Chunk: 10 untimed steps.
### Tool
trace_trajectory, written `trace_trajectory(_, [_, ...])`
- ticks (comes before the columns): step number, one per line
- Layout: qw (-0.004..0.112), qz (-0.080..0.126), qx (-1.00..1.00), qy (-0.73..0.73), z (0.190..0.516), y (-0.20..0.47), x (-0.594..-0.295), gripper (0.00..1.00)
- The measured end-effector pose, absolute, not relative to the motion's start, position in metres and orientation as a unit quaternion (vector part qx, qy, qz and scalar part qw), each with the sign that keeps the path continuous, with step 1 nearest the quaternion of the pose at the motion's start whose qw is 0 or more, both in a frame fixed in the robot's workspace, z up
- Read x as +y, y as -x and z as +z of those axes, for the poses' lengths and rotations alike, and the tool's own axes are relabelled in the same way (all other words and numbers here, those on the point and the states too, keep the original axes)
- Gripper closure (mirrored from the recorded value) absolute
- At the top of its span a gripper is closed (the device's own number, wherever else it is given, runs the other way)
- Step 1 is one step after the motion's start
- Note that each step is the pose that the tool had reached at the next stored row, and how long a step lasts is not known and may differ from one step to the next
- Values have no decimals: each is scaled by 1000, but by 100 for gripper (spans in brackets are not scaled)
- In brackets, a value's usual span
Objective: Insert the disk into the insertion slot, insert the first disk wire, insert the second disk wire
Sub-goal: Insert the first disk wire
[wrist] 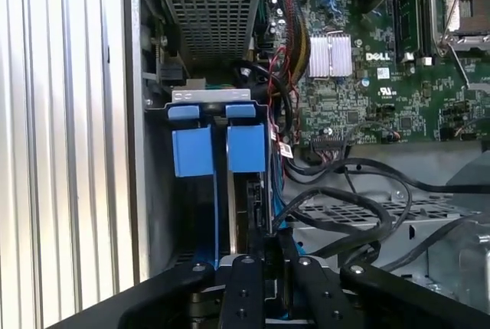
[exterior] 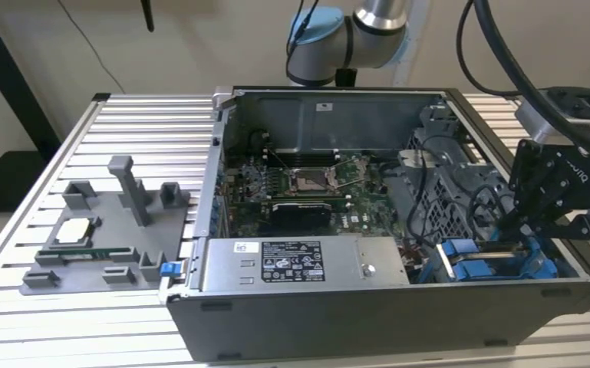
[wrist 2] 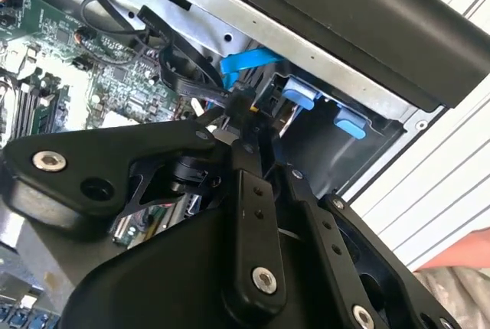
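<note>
The insertion slot [exterior: 460, 264] is the grey bay with blue fittings in the open case's corner at the exterior view's right. In the first wrist view its two blue tabs [wrist: 191, 151] stand side by side. The disk [wrist: 256, 191] sits down in the bay with its bright metal edge [exterior: 494, 248] showing between the two tabs. My gripper [exterior: 502, 230] reaches down into that corner. Its fingers [wrist 2: 243, 191] are drawn together on a black wire connector [wrist 2: 239, 99] just over the disk's end. In the first wrist view the gripper [wrist: 268, 249] hangs directly above the disk's edge.
The motherboard [exterior: 310, 180] with its open CPU socket fills the case floor, and a power supply [exterior: 295, 264] lies along the near wall. Loose black cables [wrist: 344, 206] loop beside the bay. A grey fixture [exterior: 110, 238] with parts stands on the slatted table [exterior: 28, 322].
</note>
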State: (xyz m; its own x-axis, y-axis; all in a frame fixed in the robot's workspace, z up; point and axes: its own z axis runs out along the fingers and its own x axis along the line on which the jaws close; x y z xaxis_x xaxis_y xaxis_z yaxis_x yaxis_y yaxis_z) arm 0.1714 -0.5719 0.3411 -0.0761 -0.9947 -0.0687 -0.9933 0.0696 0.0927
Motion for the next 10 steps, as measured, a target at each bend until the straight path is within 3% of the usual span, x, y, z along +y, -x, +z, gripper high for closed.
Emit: trace_trajectory(10, [6,-58,-734,-677,342,-171,-573,100])
